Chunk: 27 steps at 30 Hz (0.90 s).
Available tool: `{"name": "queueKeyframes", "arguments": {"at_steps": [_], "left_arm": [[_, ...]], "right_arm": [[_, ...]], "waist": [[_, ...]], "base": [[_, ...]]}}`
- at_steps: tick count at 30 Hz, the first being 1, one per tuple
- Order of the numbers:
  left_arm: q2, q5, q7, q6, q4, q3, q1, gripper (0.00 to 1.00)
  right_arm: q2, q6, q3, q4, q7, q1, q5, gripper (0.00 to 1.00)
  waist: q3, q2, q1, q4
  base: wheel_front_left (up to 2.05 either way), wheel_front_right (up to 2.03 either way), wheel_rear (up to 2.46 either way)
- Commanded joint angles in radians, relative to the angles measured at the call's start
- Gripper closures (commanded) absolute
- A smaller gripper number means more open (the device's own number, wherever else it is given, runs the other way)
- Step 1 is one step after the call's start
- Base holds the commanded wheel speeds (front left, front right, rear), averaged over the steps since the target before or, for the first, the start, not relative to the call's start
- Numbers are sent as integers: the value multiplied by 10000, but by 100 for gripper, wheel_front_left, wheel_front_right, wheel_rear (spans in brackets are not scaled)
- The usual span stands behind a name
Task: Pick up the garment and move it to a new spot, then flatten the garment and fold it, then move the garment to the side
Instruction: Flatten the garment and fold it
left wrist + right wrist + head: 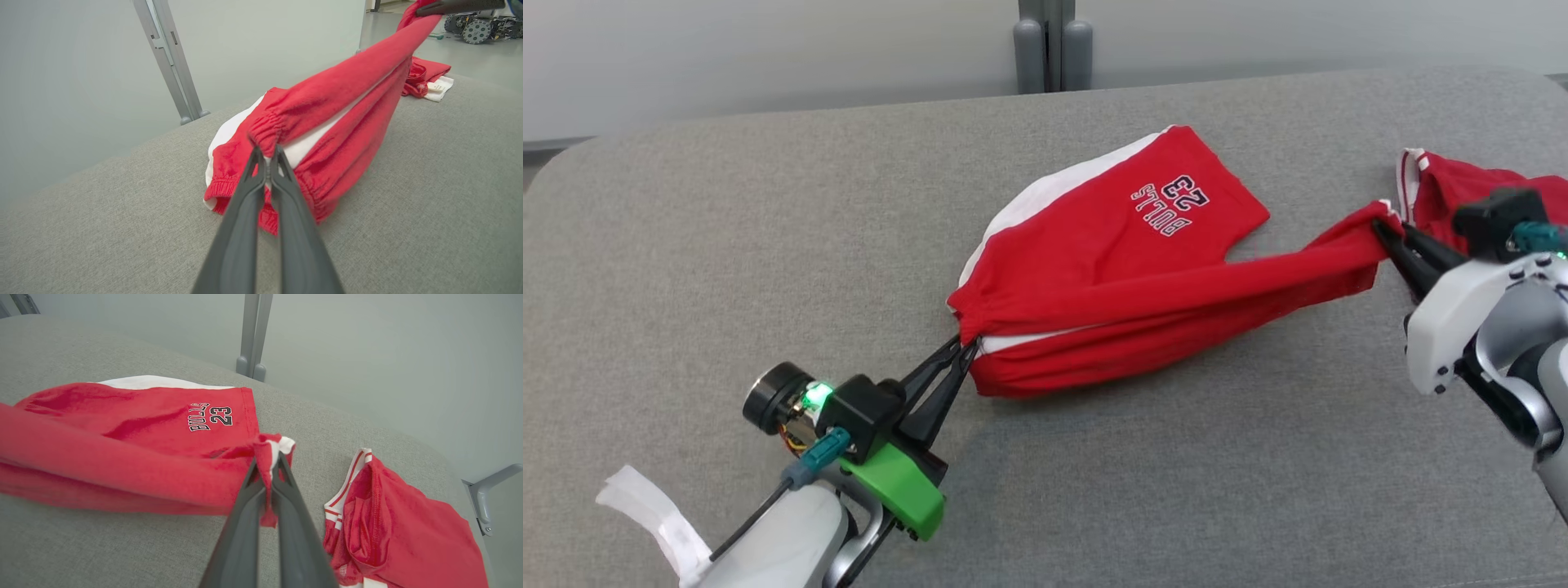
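You are working over a grey cloth-covered table point(727, 245) that takes up most of the head view.

On it, in the middle of the frame, lie the red shorts point(1094, 269). They have a white side panel along the upper left edge, and "BULLS 23" is printed upside down near the top. Part of the shorts rests on the table. One band of red cloth is drawn taut from the centre toward the right edge of the frame.

A second red garment point(1454, 192), trimmed in white and red stripes, lies crumpled on the table at the upper right. It is just beside the taut band's end and apart from the rest of the shorts.

Your left gripper point(964, 347) reaches up from the lower left. Its two dark fingers are closed tight and pinch the gathered elastic waistband at the shorts' lower left corner. Your right gripper point(1380, 229) comes in from the right edge, also clamped fully together, with a bunched corner of red and white cloth caught between its fingertips.

A grey metal post point(1052, 45) stands behind the table at the top centre.

By count you have two red garments, two grippers both gripping the same shorts, and one small white label point(437, 86) on the second garment.
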Motion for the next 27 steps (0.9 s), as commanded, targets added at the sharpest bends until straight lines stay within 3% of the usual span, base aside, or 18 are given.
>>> {"name": "queueKeyframes", "arguments": {"at_steps": [1, 11, 27], "left_arm": [[-89, -15, -57, -28, 98, 14, -309, 100], [-999, 69, -184, -197, 1224, -129, -1973, 100], [-2381, -33, -208, -305, 2491, -199, -3757, 100]], "right_arm": [[-129, -19, 57, 67, 174, -396, 11, 100], [-543, -19, 979, 1353, 1228, -3240, 295, 100], [-720, -19, 2701, 4317, 1570, -6556, 806, 100]], "waist": [[627, 0, 1, 533], [1936, 0, 1, 1523], [3238, 0, 1, 2520]], "base": [[0, 0, 0], [0, 0, 0], [0, 0, 0]]}}
